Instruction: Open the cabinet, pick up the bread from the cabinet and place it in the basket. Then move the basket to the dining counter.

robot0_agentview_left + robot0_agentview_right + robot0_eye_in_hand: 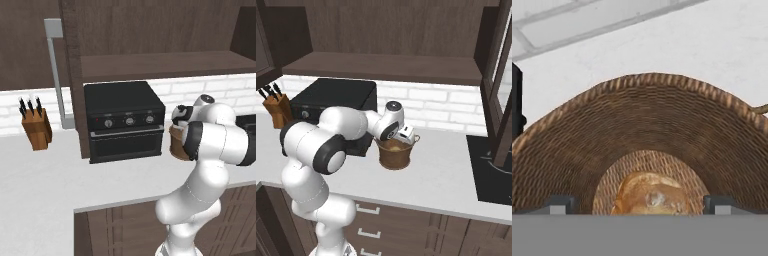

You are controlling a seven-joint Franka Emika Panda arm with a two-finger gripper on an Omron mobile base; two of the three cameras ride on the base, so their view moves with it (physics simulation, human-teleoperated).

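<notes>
The brown woven basket (394, 156) stands on the white worktop beside the oven, partly behind my arm in the left base view (176, 145). The golden-brown bread (649, 196) lies on the basket's floor, free of the fingers. My gripper (405, 139) hangs just above the basket's rim (647, 82), pointing down into it. Its jaws are open, and the two fingertips (562, 204) stand wide apart on either side of the loaf. The dark wooden cabinet (160, 64) above is open, with its glass door (500, 95) swung out. The dining counter is out of view.
A black toaster oven (124, 120) sits directly left of the basket. A wooden knife block (36, 129) stands further left. The other cabinet door with its silver handle (56, 75) hangs open over the counter. A dark cooktop (491, 172) lies to the right.
</notes>
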